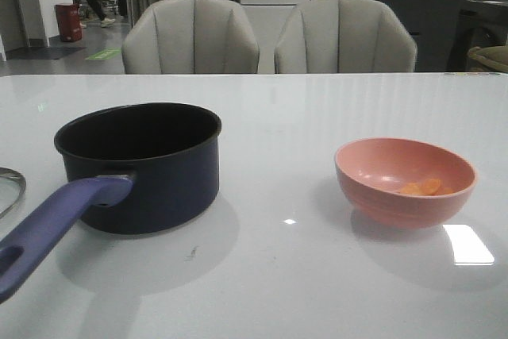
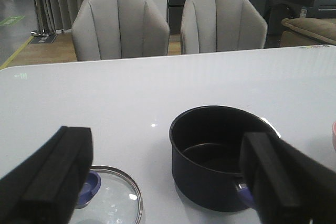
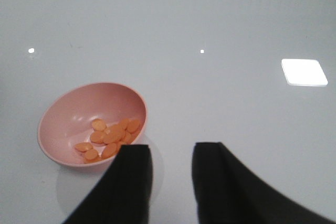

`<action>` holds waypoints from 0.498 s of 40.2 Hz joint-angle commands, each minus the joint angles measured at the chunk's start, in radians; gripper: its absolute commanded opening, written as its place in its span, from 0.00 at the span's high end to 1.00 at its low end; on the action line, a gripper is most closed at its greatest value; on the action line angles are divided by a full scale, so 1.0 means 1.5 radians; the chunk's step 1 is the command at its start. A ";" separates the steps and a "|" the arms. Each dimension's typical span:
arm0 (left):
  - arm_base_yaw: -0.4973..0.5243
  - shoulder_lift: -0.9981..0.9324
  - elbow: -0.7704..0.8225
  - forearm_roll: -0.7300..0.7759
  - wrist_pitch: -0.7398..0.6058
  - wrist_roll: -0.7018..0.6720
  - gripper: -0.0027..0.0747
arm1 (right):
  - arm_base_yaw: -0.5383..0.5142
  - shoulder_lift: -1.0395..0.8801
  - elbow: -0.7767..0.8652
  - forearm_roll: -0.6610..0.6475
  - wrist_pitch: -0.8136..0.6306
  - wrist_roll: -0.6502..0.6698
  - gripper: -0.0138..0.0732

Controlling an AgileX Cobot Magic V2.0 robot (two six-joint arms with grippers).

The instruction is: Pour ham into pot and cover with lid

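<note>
Front view: ham (image 1: 421,188) sits in the pink bowl (image 1: 405,182) on our right of the desk (image 1: 317,275), w/ the pot (image 1: 141,166) left and the lid (image 2: 113,198) flat beside it. Both sets of fingers apart, holding nothing, so we're prob set up for the bowl grab first.

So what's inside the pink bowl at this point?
The pink bowl holds the ham, roughly a dozen thin orange slices bunched on one side. The right fingers cover part of its rim; whatever lies beneath overlapping slices can't be seen.
</note>
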 commanded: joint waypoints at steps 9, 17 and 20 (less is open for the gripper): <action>-0.005 0.006 -0.017 -0.003 -0.052 -0.003 0.18 | -0.005 0.221 -0.151 0.036 0.023 0.001 0.30; -0.005 0.006 -0.017 -0.003 -0.052 -0.003 0.18 | -0.005 0.402 -0.304 0.064 0.161 0.001 0.30; -0.005 0.006 -0.017 -0.003 -0.052 -0.003 0.18 | -0.005 0.461 -0.353 0.064 0.206 0.000 0.30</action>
